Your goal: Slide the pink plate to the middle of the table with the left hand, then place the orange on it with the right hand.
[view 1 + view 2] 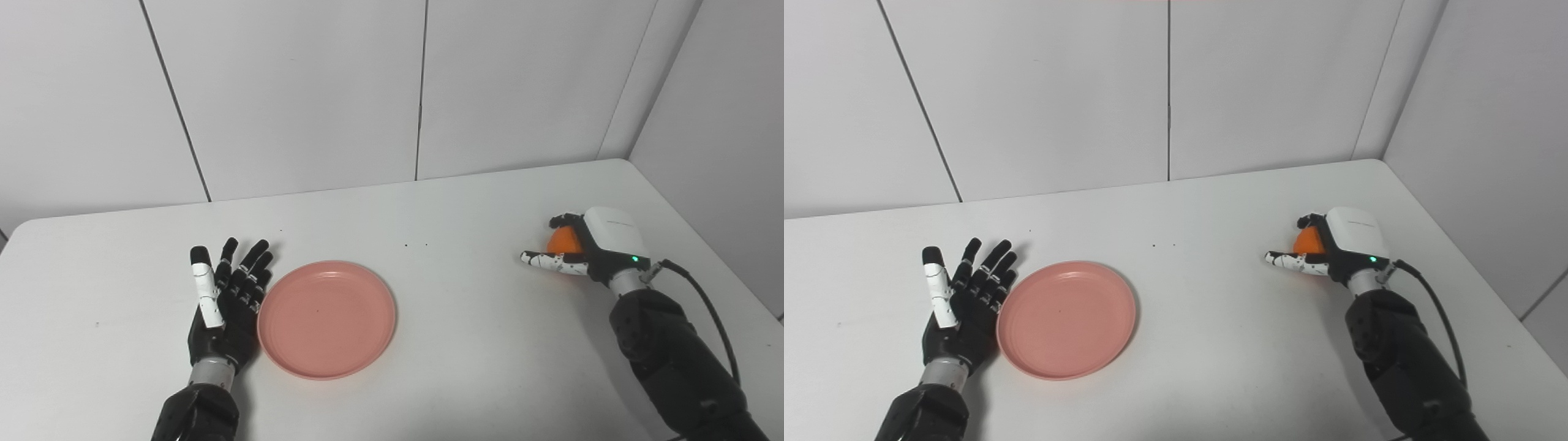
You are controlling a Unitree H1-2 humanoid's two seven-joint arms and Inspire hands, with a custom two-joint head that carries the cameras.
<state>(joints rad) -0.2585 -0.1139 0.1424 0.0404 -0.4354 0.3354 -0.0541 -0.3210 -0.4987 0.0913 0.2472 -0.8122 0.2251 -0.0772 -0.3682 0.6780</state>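
Observation:
The pink plate (pixel 326 318) lies flat on the white table (pixel 459 214), left of centre. My left hand (pixel 225 300) is open, fingers spread, with its edge against the plate's left rim. The orange (pixel 563 240) is at the right side of the table, mostly hidden by my right hand (pixel 591 245). The right hand is around the orange with its fingers curled behind it and its thumb stretched out to the left in front; I cannot tell whether the grip has closed.
White wall panels stand behind the table and along its right side. The table's rounded far right corner (pixel 625 162) is near the right hand. A black cable (pixel 704 300) runs from the right wrist.

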